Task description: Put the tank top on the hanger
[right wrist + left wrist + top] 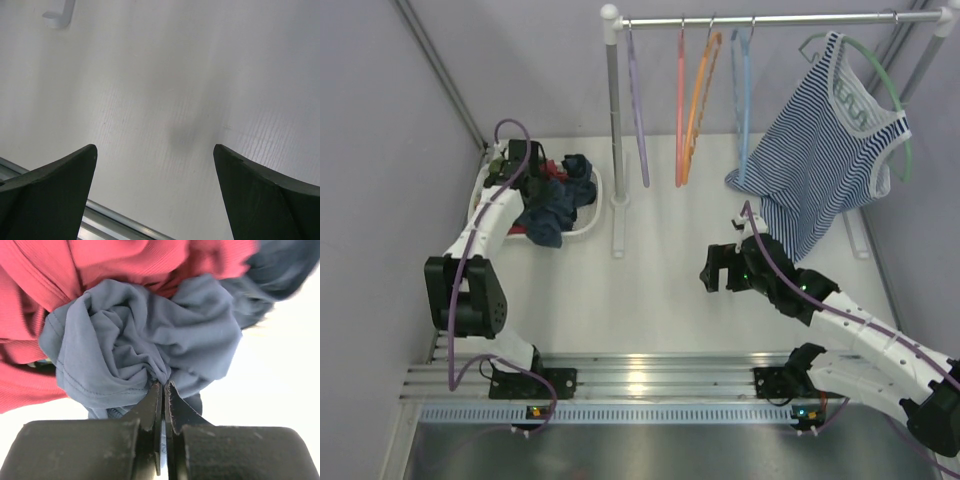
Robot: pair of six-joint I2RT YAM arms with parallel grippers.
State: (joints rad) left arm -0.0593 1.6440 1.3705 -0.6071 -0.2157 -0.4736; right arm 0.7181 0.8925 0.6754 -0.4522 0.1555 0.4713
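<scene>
Navy tank top (558,208) crumpled in basket (596,214), light-blue hanger (745,100) hanging on rail (790,18)

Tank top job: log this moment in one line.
left gripper shut on tank top at basket | right gripper open above table | hanger on rail, bare | stage: pickup

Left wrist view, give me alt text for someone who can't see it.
The left end effector pinches a bunched fold of the navy tank top, jaws nearly shut. A red garment lies crumpled behind and above it.
</scene>
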